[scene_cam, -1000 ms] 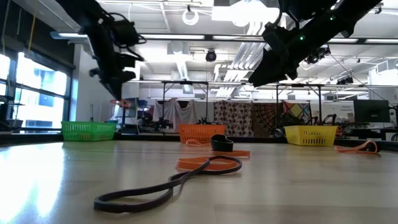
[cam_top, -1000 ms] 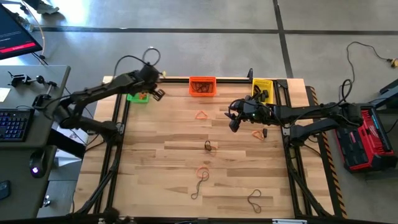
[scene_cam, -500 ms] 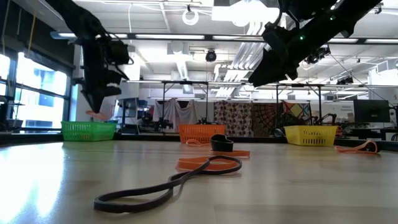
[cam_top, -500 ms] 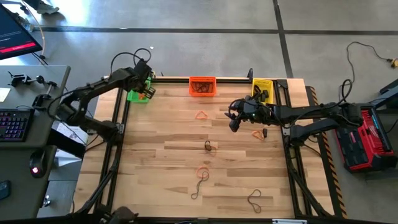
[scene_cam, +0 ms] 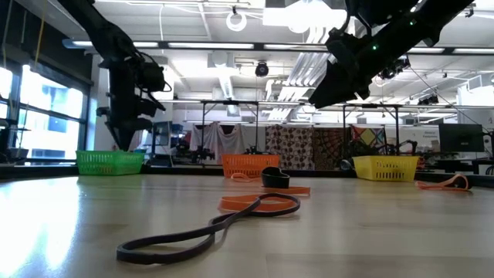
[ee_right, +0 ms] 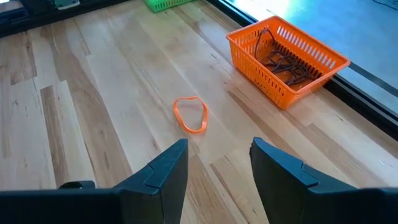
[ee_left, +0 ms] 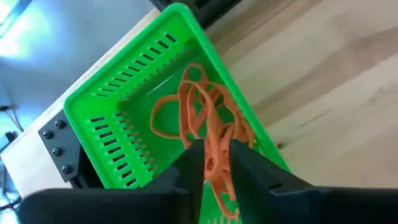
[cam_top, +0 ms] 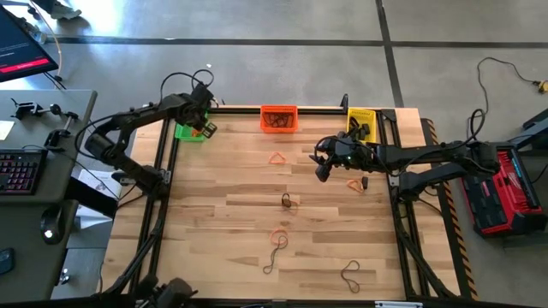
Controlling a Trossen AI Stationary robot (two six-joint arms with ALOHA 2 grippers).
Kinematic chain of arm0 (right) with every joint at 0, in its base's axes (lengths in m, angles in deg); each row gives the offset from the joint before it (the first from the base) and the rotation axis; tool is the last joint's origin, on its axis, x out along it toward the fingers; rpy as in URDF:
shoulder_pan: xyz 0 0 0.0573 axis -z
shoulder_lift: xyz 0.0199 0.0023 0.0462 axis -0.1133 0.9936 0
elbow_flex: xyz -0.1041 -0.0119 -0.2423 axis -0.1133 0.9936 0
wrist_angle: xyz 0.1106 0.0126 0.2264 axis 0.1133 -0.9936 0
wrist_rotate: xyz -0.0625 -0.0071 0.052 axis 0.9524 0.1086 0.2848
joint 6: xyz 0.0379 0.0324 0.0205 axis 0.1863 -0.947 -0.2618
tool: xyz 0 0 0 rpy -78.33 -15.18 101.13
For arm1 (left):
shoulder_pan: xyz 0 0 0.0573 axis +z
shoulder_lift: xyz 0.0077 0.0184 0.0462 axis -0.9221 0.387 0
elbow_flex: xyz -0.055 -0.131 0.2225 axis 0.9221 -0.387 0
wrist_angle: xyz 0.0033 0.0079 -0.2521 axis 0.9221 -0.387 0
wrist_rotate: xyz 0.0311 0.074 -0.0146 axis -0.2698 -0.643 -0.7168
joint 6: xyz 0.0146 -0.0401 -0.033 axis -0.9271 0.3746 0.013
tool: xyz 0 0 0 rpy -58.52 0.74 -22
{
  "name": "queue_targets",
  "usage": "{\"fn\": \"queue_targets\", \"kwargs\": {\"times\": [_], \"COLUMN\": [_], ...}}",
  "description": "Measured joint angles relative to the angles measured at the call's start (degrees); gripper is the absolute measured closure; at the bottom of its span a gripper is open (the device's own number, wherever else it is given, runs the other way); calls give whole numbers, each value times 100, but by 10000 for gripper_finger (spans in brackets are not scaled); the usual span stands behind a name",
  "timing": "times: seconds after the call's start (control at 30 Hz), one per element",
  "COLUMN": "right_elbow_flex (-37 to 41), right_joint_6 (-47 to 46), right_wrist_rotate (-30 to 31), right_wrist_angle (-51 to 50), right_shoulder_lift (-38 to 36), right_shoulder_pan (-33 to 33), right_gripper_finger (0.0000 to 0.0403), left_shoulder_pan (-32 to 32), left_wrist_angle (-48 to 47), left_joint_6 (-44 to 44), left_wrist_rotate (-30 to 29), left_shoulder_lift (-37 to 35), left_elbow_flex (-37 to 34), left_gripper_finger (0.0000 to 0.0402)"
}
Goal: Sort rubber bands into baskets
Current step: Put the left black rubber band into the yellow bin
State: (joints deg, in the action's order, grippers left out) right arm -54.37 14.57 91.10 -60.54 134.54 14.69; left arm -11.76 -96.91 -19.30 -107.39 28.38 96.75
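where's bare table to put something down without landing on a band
Free: the left half of the table, below the green basket. Crowded: the middle strip, from the orange band under the orange basket down to the black band at the front.

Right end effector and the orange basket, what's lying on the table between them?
One orange rubber band lies flat on bare wood between the open right end effector and the orange basket, touching neither. The right wrist view shows it best.

Orange rubber bands (ee_left: 208, 134) in green basket (ee_left: 118, 93), others scattered on table
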Motion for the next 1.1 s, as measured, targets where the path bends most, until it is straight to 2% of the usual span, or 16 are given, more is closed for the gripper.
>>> {"fn": "queue_targets", "kwargs": {"times": [0.2,0.33,0.53,0.8,0.97,1.1], "right_elbow_flex": [0,0,0,0,-2,-2], "right_joint_6": [129,169,194,144,-153,-391], "right_wrist_rotate": [-181,-481,-509,-632,-665,-669], "right_wrist_angle": [131,157,372,1239,1506,1740], "right_shoulder_lift": [0,1,208,1048,1491,1789], "right_shoulder_pan": [0,-33,-386,-829,-1126,-1320], "right_gripper_finger": [240,240,240,240,238,220], "left_shoulder_pan": [-218,-556,-1302,-2537,-3278,-3762], "left_wrist_angle": [-5,152,1616,3054,4050,4871], "left_joint_6": [-2,25,88,389,429,484], "left_wrist_rotate": [-7,-7,238,390,576,661], "left_shoulder_lift": [-315,-672,-1479,-2478,-2916,-3068], "left_elbow_flex": [0,-72,-884,-1788,-2330,-2732], "left_gripper_finger": [279,258,256,257,257,257]}}
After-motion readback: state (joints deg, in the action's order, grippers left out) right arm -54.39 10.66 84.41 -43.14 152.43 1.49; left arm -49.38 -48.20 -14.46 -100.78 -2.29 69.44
